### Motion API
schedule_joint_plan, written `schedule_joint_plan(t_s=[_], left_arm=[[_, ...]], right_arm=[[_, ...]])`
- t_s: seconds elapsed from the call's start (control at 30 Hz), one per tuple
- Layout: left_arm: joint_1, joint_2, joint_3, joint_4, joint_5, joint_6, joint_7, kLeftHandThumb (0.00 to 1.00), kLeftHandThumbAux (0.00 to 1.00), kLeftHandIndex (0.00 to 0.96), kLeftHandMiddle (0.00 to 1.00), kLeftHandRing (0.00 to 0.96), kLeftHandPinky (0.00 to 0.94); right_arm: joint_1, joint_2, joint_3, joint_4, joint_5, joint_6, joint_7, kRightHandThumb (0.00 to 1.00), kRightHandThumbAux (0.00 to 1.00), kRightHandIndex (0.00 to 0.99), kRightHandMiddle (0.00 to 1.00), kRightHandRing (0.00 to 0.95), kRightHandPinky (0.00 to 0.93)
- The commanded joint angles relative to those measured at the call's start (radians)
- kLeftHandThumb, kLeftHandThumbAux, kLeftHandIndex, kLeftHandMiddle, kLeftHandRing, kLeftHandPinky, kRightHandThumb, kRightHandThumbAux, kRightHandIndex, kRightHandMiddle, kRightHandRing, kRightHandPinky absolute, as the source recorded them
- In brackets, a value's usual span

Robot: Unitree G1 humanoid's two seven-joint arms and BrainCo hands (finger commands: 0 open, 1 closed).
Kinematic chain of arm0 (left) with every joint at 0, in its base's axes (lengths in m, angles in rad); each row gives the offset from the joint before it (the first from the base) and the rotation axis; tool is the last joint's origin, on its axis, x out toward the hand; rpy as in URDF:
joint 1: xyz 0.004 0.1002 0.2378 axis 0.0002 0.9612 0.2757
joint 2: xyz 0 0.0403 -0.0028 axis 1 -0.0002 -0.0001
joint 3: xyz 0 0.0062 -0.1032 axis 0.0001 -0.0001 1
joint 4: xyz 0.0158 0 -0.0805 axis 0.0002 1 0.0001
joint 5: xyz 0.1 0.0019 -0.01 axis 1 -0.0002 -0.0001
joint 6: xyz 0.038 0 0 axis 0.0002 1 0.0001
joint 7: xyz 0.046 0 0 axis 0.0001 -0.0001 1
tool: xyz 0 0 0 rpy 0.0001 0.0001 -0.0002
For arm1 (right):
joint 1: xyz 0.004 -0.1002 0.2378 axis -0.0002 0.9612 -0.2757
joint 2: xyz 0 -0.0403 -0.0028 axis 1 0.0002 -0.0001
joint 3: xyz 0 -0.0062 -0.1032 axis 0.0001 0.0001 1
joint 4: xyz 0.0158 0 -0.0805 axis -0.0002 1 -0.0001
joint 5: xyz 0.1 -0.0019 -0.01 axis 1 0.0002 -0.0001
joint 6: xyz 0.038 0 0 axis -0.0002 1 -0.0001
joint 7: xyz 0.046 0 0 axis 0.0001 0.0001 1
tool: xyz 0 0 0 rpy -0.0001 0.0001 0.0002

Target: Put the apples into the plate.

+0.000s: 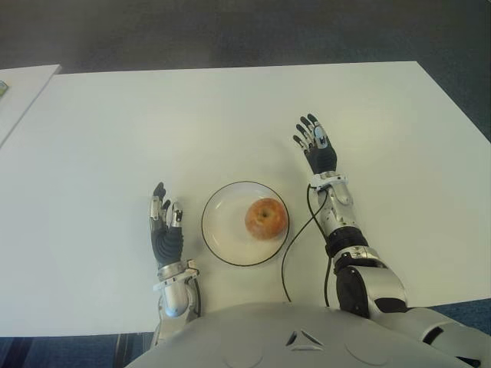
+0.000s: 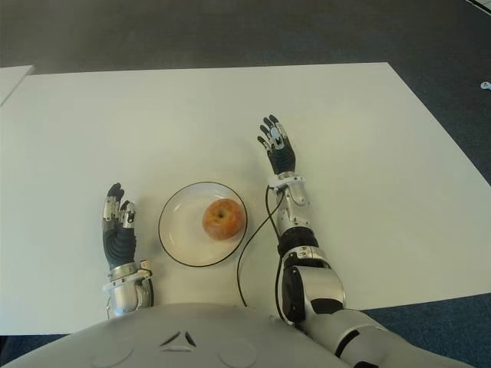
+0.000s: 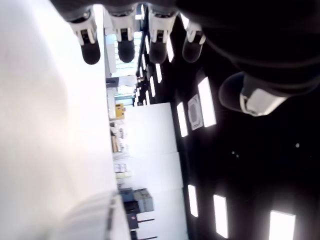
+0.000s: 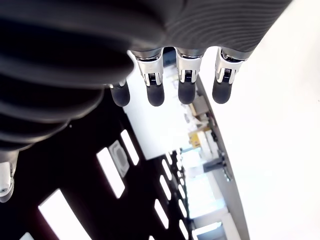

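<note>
Left eye view: white desk [image 1: 153, 123], round white plate [image 1: 222, 226] with dark rim near front edge, between the two hands. One red-yellow apple [image 1: 266, 218] in the plate, right half, close to rim on right-hand side, stem dimple up. Left hand [image 1: 164, 230] just left of the plate, apart from it, palm side showing, fingers [image 1: 159, 193] extended and pointing away from the body, holding nothing. Right hand [image 1: 315, 147] farther out over the desk, beyond and to the right of the plate, well apart from the apple, fingers [image 1: 307, 132] extended, slightly fanned, empty. Cannot tell whether either hand touches the desk. Black cable [image 1: 295, 238] looping from right forearm down past plate's right rim toward front edge. Second white surface [image 1: 19, 88] at far left, corner only. Dark floor [image 1: 230, 31] beyond far edge.

Left wrist view: four fingertips [image 3: 90, 50] in a row, straight, small gaps between, thumb [image 3: 250, 95] off to one side, nothing pinched. Right wrist view: fingertips [image 4: 155, 92] straight, side by side with gaps, nothing held; ceiling lights [image 4: 110, 170] behind.
</note>
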Motion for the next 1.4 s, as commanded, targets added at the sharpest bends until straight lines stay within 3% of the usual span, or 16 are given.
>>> schedule_joint_plan(t_s=[0.03, 0.2, 0.7, 1.03, 1.4], left_arm=[[-0.067, -0.001, 0.007, 0.165, -0.008, -0.073, -0.006, 0.0, 0.382, 0.0, 0.0, 0.0, 0.0], [-0.087, 0.001, 0.002, 0.217, -0.075, -0.108, -0.051, 0.0, 0.418, 0.0, 0.0, 0.0, 0.0], [-0.088, 0.015, 0.019, 0.241, -0.146, -0.058, -0.116, 0.0, 0.452, 0.0, 0.0, 0.0, 0.0], [-0.099, 0.011, 0.026, 0.235, -0.107, -0.023, -0.087, 0.0, 0.477, 0.0, 0.0, 0.0, 0.0], [-0.105, 0.013, 0.029, 0.227, -0.117, 0.0, -0.089, 0.0, 0.483, 0.0, 0.0, 0.0, 0.0]], right_arm=[[0.043, 0.011, -0.008, 0.011, -0.009, 0.025, -0.013, 0.146, 0.41, 0.035, 0.021, 0.0, 0.0], [0.086, 0.036, 0.004, 0.05, -0.035, -0.018, -0.019, 0.133, 0.4, 0.037, 0.036, 0.0, 0.005], [0.08, 0.042, 0.008, 0.146, -0.083, -0.053, -0.06, 0.089, 0.426, 0.028, 0.032, 0.005, 0.028], [0.083, 0.014, 0.013, 0.22, -0.081, -0.038, 0.04, 0.117, 0.447, 0.058, 0.112, 0.065, 0.054], [0.089, -0.022, 0.05, 0.242, -0.13, -0.081, 0.107, 0.129, 0.467, 0.057, 0.087, 0.05, 0.048]])
